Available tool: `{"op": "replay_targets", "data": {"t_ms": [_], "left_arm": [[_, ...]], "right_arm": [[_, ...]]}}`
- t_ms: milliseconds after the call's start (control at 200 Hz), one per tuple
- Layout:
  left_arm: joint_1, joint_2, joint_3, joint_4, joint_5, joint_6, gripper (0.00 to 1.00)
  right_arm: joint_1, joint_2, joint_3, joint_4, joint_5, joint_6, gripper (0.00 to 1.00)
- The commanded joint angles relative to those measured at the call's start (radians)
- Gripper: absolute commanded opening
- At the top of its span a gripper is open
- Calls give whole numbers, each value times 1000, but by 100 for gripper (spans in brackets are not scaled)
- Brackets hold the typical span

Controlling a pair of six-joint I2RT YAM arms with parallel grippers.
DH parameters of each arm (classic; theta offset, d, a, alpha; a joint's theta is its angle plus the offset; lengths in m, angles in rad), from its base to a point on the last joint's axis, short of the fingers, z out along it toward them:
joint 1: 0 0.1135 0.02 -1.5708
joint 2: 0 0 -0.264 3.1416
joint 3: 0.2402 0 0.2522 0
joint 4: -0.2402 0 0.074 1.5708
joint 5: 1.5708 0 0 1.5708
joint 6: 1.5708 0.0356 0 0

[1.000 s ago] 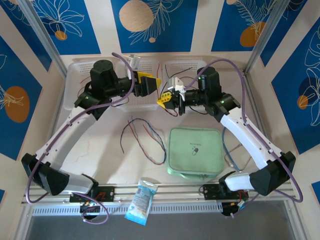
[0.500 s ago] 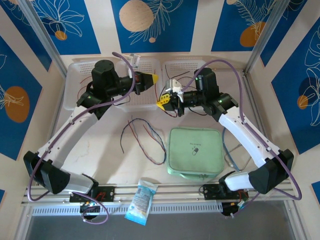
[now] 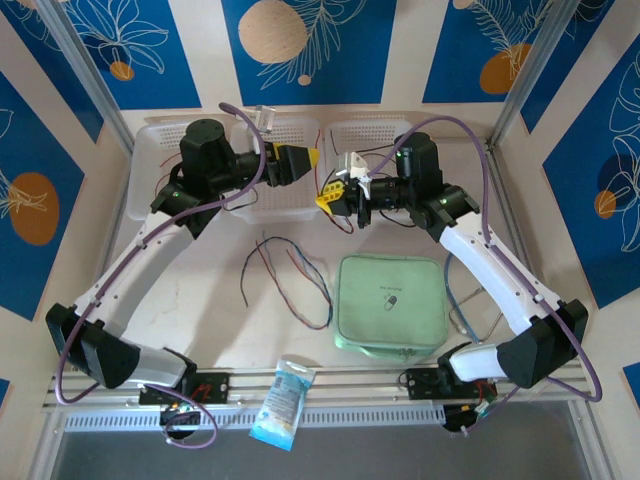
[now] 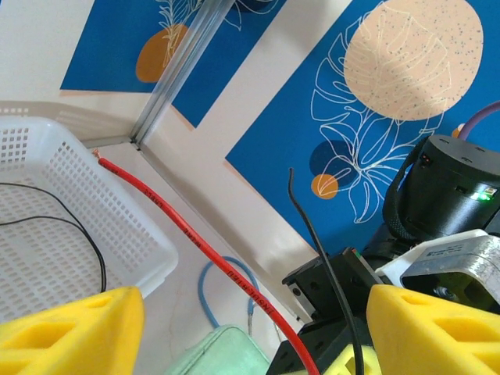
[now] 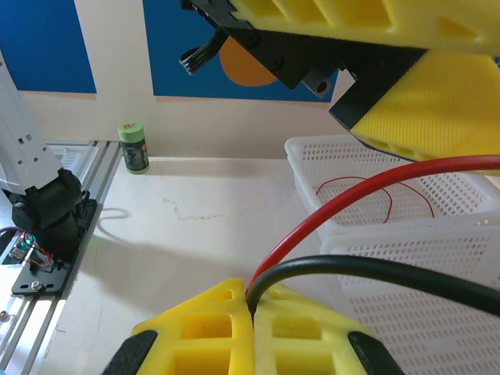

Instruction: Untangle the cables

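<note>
Both arms rise from their bases, elbows bent outward, wrists turned inward so the grippers face each other, close but apart. The left arm [image 3: 140, 250] carries the left gripper [image 3: 305, 160] with its yellow fingers [image 4: 70, 328] spread wide, gripping nothing. On the right arm [image 3: 490, 270], the right gripper [image 5: 251, 301] is pressed closed, pinching two cables [image 5: 351, 267].

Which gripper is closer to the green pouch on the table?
Right. The right gripper hangs beyond the far-left corner of the green pouch; the left gripper is farther back, over a white basket.
</note>
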Motion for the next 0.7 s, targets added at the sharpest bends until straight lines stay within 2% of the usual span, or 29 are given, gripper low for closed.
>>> {"op": "replay_targets", "data": {"t_ms": [0, 130, 245, 360, 385, 405, 425, 465, 555, 585, 645, 695], "left_arm": [[7, -3, -4, -11, 34, -8, 77], [-2, 11, -10, 27, 51, -36, 78], [-11, 22, -9, 56, 67, -60, 73], [-18, 27, -10, 66, 78, -74, 72], [-18, 27, -10, 65, 81, -72, 66], [-20, 27, -10, 64, 82, -70, 55], [-20, 25, -12, 63, 80, -69, 40], [-20, 21, -14, 59, 73, -63, 0], [-18, -1, -24, 45, 31, -34, 0], [-18, -6, -26, 49, 23, -31, 0], [-16, -15, -29, 51, 8, -25, 0], [-14, -17, -28, 50, 1, -23, 0]], "right_arm": [[1, -3, 22, -6, -32, -7, 0], [14, 17, 42, -29, -32, -18, 0], [25, 34, 55, -40, -31, -22, 0], [31, 45, 64, -41, -32, -23, 0], [31, 46, 66, -42, -30, -22, 0], [33, 47, 67, -42, -29, -22, 0], [33, 48, 67, -43, -29, -22, 0], [33, 50, 69, -46, -29, -22, 0], [33, 46, 65, -47, -18, -20, 0], [33, 42, 59, -43, -10, -18, 10], [28, 31, 42, -23, -1, 0, 37], [18, 19, 23, 6, -9, 30, 50]]}}
